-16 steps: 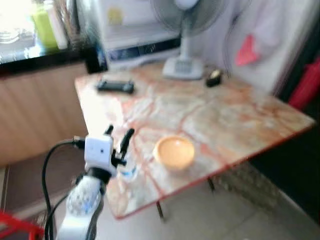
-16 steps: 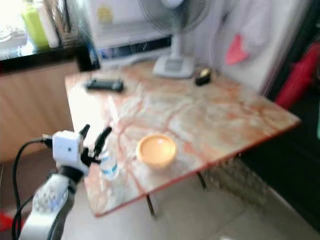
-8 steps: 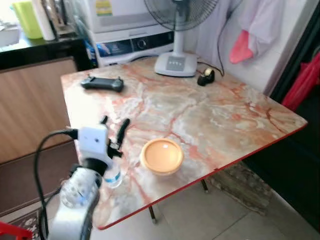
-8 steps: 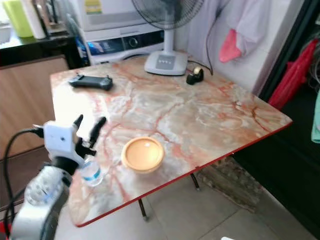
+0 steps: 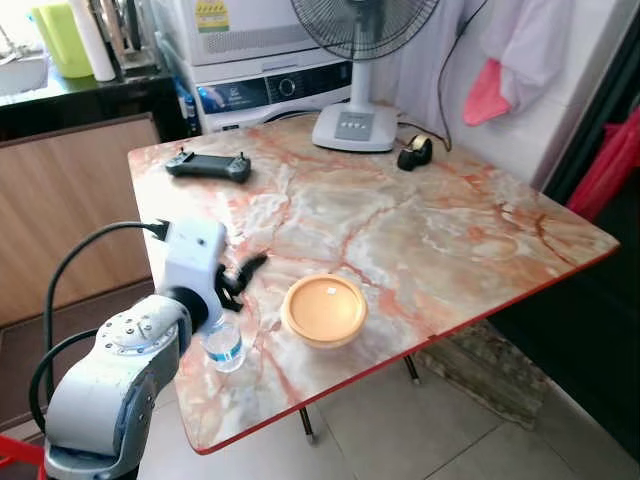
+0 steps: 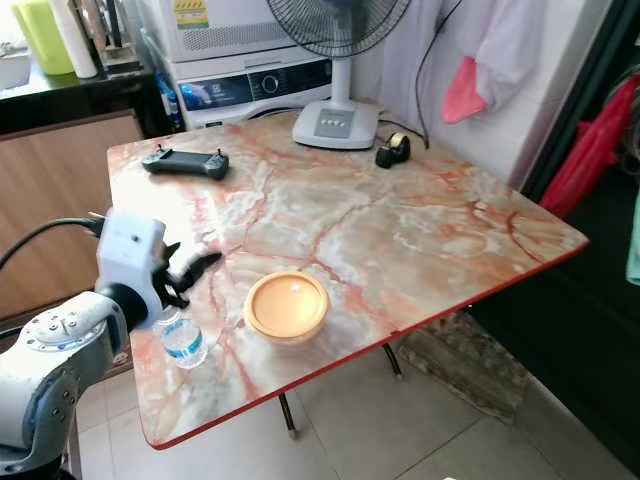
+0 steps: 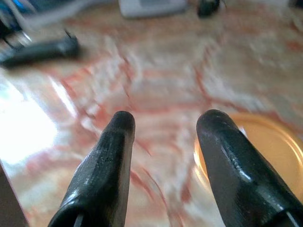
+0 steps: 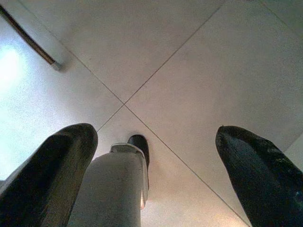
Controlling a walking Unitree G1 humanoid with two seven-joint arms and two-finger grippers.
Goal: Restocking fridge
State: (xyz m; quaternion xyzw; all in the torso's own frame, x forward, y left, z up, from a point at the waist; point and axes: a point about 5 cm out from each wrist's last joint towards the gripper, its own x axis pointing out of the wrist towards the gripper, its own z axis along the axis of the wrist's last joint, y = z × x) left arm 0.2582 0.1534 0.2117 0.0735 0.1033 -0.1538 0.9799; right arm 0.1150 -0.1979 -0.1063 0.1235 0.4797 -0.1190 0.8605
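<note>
while my left gripper [image 7: 163, 125] hovers parted and empty above the water bottle [image 5: 224, 345] near the table's [image 5: 480, 230] front-left edge, pickup is pending: lower, straddle, close.

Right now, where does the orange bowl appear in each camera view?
Left eye view: orange bowl, near the table's front edge.
Right eye view: lower centre-left.
Left wrist view: beyond the left gripper.
Right wrist view: floor tiles, no bowl.
Shared landmark: black controller.
</note>
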